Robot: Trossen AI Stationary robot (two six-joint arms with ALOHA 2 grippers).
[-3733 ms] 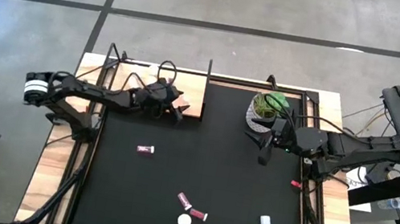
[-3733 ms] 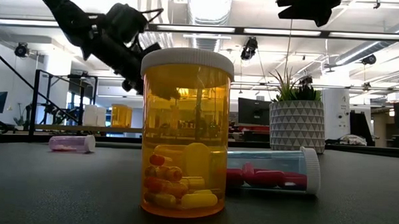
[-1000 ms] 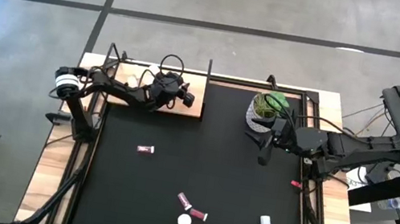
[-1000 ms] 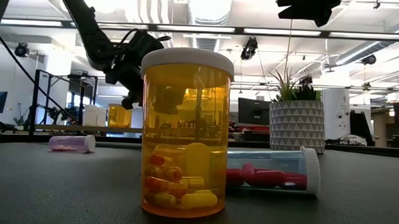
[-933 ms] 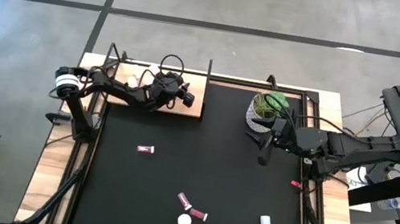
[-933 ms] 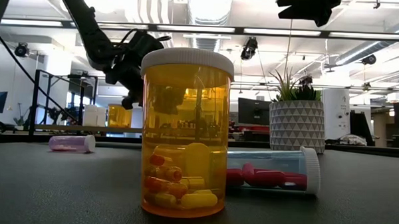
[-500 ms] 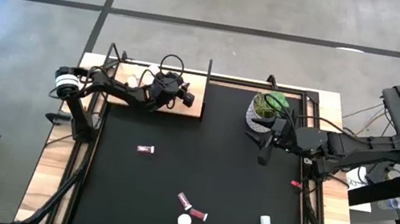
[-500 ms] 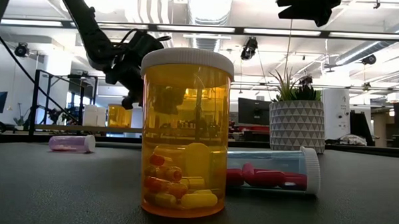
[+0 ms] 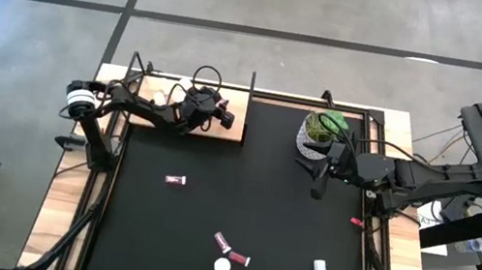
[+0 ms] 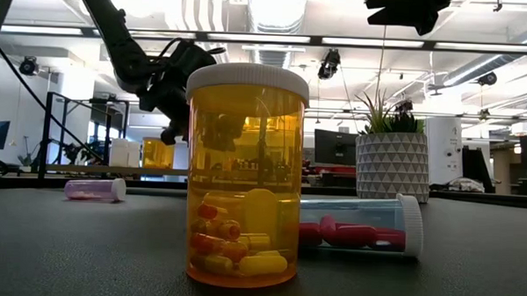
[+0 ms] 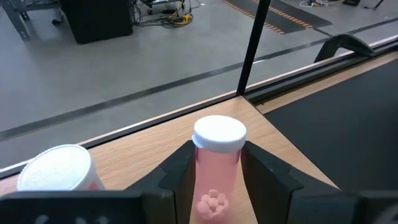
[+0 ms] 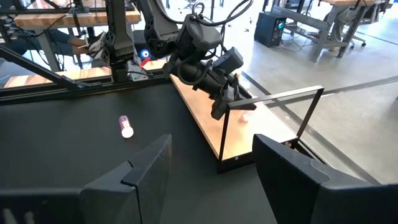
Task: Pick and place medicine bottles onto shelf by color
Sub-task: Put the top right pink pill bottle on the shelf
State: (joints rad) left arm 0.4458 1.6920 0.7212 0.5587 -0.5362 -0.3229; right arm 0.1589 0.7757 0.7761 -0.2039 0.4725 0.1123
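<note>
Small pink-bodied, white-capped medicine bottle (image 11: 217, 167): gripped mid-body between left gripper (image 11: 216, 180) fingers, over pale wooden shelf (image 11: 149, 143) at worktop's far-left corner. Likely light, rigid, smooth plastic. Right gripper (image 12: 211, 177): fingers spread, empty.

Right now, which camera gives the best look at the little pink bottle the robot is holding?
The left wrist view: the pink bottle is at the lower centre, white cap up, between the left jaws over the shelf. The right wrist view shows it only as a pink speck under that arm. In the high and low views the arm hides it.
</note>
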